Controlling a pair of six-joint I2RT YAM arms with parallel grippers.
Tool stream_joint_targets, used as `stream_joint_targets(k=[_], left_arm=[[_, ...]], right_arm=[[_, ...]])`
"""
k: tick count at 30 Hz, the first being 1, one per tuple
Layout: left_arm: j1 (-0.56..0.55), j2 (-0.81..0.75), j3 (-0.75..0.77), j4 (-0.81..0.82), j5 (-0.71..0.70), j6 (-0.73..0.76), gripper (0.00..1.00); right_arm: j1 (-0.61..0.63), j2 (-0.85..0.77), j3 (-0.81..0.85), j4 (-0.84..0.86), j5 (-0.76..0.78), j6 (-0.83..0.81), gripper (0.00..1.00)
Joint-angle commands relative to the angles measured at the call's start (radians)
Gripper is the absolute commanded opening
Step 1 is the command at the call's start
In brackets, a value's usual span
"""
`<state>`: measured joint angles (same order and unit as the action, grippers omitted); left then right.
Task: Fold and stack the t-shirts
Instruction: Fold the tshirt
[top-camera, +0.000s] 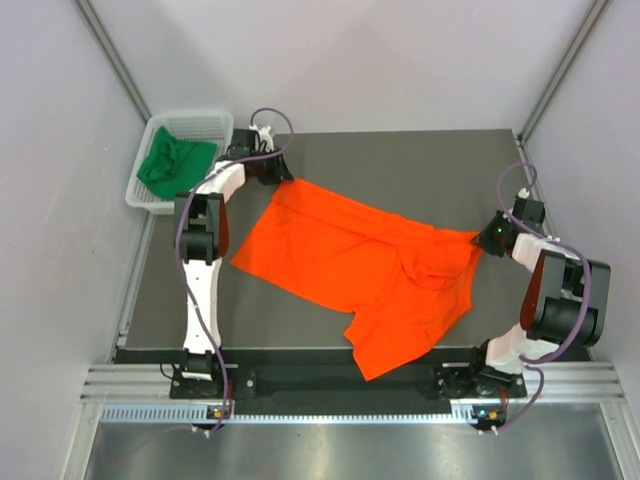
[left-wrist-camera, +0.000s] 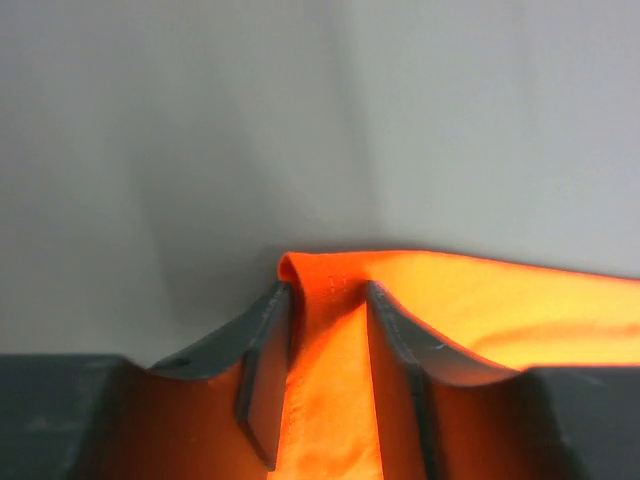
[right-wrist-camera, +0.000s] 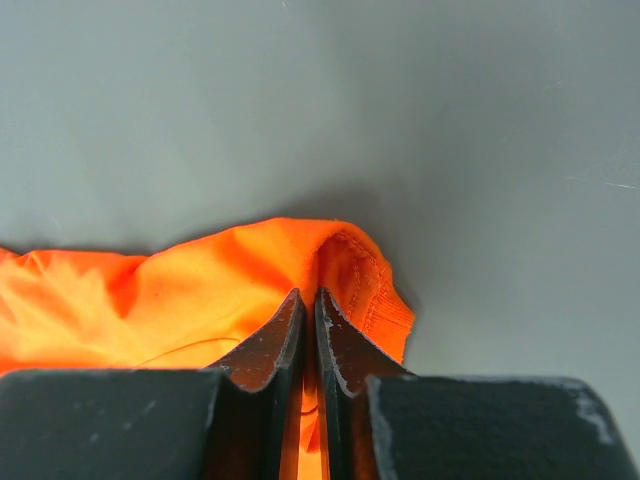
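The orange shirt (top-camera: 340, 250) lies spread out, its long axis slanting from far left to near right. The right gripper (right-wrist-camera: 309, 298) has its jaws pressed together on the hem. The left gripper (left-wrist-camera: 328, 292) straddles a fold; grip cannot be told.

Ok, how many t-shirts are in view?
2. The orange t-shirt lies spread out across the table; the green t-shirt sits bunched in the white basket at the far left corner. Another could be hidden beneath it.

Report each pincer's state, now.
Left pincer: orange t-shirt sits inside it; grip cannot be told.
Right pincer: closed on the orange t-shirt's edge.
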<state>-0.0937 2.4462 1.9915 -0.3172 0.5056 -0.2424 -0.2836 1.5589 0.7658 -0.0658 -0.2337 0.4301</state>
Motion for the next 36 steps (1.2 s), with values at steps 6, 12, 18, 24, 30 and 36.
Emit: stream_joint_targets(k=[6, 12, 18, 24, 30, 36], left_arm=[[0.005, 0.042, 0.084, -0.092, -0.147, 0.037, 0.0], [0.012, 0.042, 0.061, -0.028, -0.199, 0.019, 0.0], [0.025, 0.036, 0.041, 0.026, -0.203, -0.017, 0.0], [0.025, 0.028, 0.047, -0.022, -0.216, -0.014, 0.04], [0.014, -0.134, -0.01, -0.058, -0.335, -0.046, 0.46], [-0.044, -0.35, -0.193, -0.074, -0.487, -0.115, 0.5]], right_arm=[[0.006, 0.012, 0.012, 0.026, 0.013, -0.004, 0.07], [0.003, 0.02, 0.018, 0.02, 0.046, -0.014, 0.04], [0.003, 0.064, 0.047, 0.035, 0.062, -0.014, 0.0], [0.006, 0.061, 0.063, -0.028, 0.099, -0.021, 0.02], [0.008, -0.051, 0.11, -0.223, 0.146, -0.048, 0.53], [0.023, -0.238, 0.11, -0.379, 0.204, -0.063, 0.65]])
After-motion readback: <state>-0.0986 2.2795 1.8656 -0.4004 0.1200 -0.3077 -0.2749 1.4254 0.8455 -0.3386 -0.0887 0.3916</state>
